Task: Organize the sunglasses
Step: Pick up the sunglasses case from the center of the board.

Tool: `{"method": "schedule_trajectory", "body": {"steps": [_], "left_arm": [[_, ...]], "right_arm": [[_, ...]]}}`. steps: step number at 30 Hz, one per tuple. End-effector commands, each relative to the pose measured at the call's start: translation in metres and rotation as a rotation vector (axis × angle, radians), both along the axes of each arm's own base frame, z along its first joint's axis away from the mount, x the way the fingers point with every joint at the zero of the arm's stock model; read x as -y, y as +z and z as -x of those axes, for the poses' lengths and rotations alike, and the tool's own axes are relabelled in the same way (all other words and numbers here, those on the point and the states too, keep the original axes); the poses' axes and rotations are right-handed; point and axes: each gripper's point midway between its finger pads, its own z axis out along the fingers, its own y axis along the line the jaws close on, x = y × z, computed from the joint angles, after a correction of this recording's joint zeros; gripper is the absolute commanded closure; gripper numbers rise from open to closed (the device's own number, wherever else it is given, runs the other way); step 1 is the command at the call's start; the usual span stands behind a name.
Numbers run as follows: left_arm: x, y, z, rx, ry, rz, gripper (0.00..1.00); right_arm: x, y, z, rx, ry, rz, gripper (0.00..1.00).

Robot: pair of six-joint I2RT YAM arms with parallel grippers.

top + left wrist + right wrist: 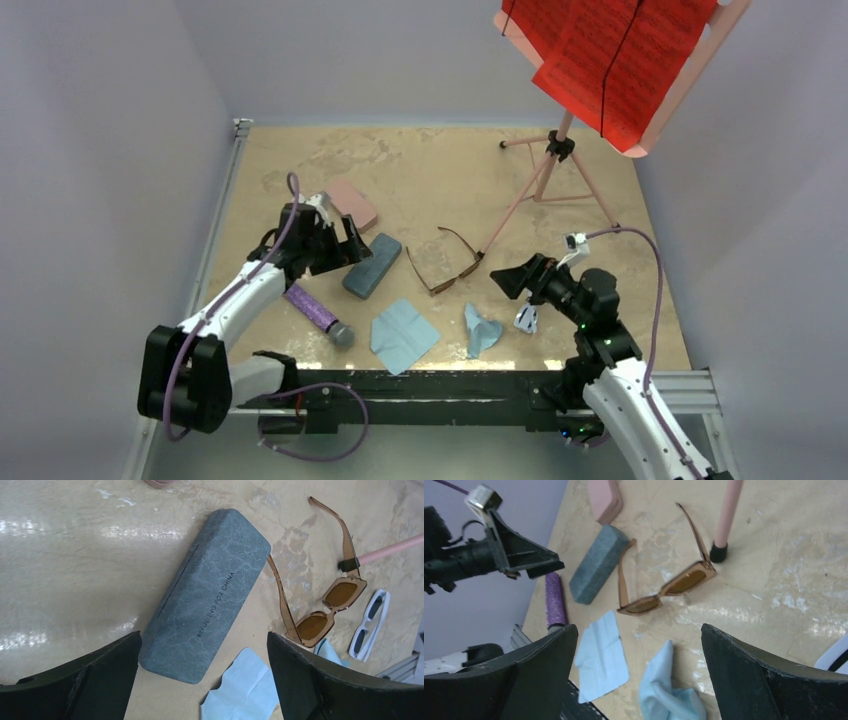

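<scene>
- The left gripper (345, 240) stood spread wide and empty, over the near end of the grey-blue case (372, 265).
- The right gripper (510, 280) was equally wide and held nothing.
- The brown sunglasses (450, 265) lay unfolded at 3 o'clock from the case.
- The white sunglasses (526, 318) lay at 4 o'clock from the brown pair, partly hidden by the right wrist.

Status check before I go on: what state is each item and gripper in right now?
brown sunglasses: arms unfolded, on table.
white sunglasses: on table, arm fold unclear.
grey-blue case: closed.
pink case: closed.
cloth by the grey-blue case: spread flat.
cloth by the white sunglasses: crumpled.
left gripper: open, empty.
right gripper: open, empty.
</scene>
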Motion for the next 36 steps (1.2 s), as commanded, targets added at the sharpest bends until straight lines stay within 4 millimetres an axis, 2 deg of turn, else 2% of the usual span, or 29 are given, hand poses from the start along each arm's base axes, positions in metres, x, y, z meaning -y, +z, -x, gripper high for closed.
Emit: {"method": "schedule_trajectory", "body": {"steps": [1,4,6,10,19,23,29,36], "left_arm": [[0.022,0.018,-0.019,0.138,-0.152,0.016,0.0],[0.03,0.017,-0.022,0.134,-0.188,0.033,0.0],[0.032,0.009,-0.022,0.115,-0.192,-0.003,0.0],[0.03,-0.016,-0.021,0.044,-0.185,-0.136,0.0],[0.023,-0.04,-0.023,-0.051,-0.164,-0.355,0.0],[0.033,-0.045,-0.019,-0.066,-0.204,-0.393,0.0],[0.038,-0.05,-0.016,-0.09,-0.231,-0.403,0.0],[0.036,-0.063,-0.015,-0.166,-0.222,-0.466,0.11]], "right_arm": [[-0.004,-0.01,-0.011,0.158,-0.001,-0.051,0.01],[-0.012,-0.003,-0.006,0.222,0.065,-0.06,0.01],[-0.015,0.002,-0.005,0.249,0.086,-0.069,0.01],[-0.01,-0.005,-0.009,0.21,0.044,-0.064,0.01],[0.0,-0.011,-0.015,0.157,-0.051,-0.094,0.01],[-0.001,-0.011,-0.015,0.157,-0.05,-0.107,0.01],[0.0,-0.012,-0.015,0.153,-0.057,-0.108,0.01],[0.002,-0.012,-0.014,0.152,-0.065,-0.102,0.01]]}}
